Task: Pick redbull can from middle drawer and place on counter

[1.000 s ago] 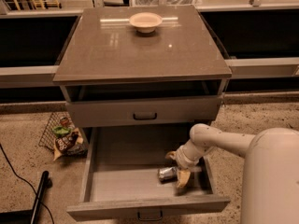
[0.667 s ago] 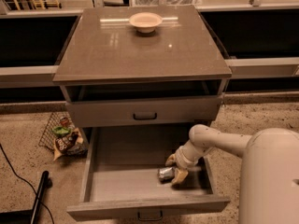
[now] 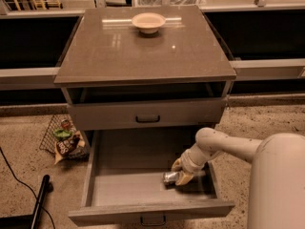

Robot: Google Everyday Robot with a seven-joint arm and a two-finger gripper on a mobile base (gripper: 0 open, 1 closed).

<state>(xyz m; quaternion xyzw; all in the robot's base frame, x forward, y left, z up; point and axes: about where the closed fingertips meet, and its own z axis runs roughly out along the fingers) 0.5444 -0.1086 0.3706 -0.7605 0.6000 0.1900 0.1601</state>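
Note:
The middle drawer [image 3: 128, 185] is pulled out wide, with a flat grey floor. The redbull can [image 3: 169, 177], small and silver, lies on its side on the drawer floor near the right wall. My gripper [image 3: 180, 172] reaches down into the drawer from the right. Its tan fingers [image 3: 185, 178] sit on either side of the can and are closed on it. The can is low, at the drawer floor. The counter [image 3: 143, 51] is the glossy grey-brown top of the cabinet, above the drawers.
A tan bowl [image 3: 148, 22] stands at the back of the counter. A shut drawer front with a dark handle [image 3: 147, 119] is above the open one. A wire basket with snack bags [image 3: 64, 138] sits on the floor at left. A black cable and pole [image 3: 38, 202] lie at lower left.
The lower finger has drawn in toward the can. The arm and the can have hardly moved.

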